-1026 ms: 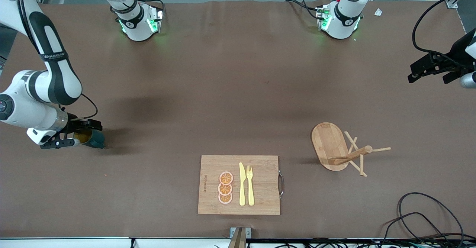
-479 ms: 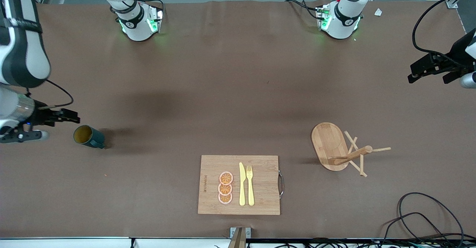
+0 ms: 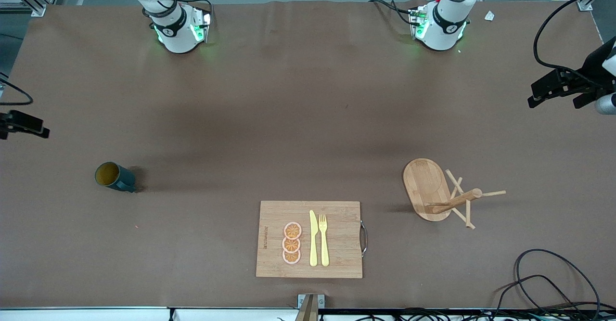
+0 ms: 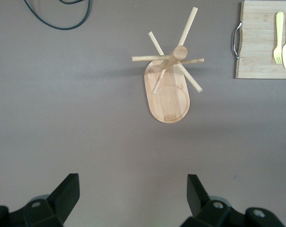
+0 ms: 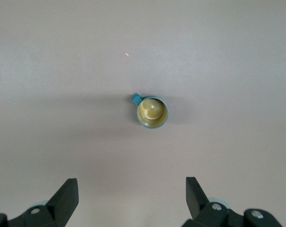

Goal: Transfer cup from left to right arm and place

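The small dark teal mug with a mustard-yellow inside (image 3: 114, 177) stood upright on the brown worktop (image 3: 308, 119) toward the right arm's end, free of both tools. The right tool (image 5: 129, 198) hung high over the mug with its fingers (image 5: 67, 196) spread wide and nothing between them. The left tool (image 4: 132, 198), likewise spread and empty, waited over the worktop near the wooden peg stand (image 3: 440, 193). The placing looked done. To finish well, the right arm should clear straight up and away, so that no finger clips the mug's rim or small handle (image 5: 136, 98).
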Robot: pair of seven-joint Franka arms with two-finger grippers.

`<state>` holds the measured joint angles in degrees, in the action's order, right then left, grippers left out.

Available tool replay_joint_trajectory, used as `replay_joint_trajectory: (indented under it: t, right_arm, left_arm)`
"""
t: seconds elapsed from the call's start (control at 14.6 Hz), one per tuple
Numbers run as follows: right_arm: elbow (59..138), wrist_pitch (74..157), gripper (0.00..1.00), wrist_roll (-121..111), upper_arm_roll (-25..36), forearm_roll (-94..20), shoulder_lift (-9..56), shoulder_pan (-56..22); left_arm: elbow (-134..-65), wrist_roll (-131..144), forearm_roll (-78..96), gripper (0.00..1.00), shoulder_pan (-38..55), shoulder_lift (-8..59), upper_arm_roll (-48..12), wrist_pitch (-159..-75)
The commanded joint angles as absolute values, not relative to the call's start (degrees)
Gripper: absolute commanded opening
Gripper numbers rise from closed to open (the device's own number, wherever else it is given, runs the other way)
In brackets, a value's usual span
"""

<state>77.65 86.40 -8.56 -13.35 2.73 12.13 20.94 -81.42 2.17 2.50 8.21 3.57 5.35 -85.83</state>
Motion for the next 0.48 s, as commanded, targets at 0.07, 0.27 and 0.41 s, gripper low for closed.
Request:
replay_joint_trajectory:
  t: [0.07,0.27,0.41]
  right_arm:
    - [72.69,79.99,1.0,-6.95,-14.24,0.97,12.57,20.31]
    - [72.69,79.72,1.0,0.31,-15.64,0.97,10.81,17.5]
    - [72.69,79.72,1.0,5.61,-16.08,1.05,10.72,15.65]
  left_arm:
    - [-81.39,2.64,1.49,1.0,8.17,3.25,5.19,-86.31]
    - [-81.39,2.55,1.41,1.0,8.17,3.25,5.19,-86.22]
    - [-81.3,2.55,1.41,1.0,8.17,3.25,5.19,-86.31]
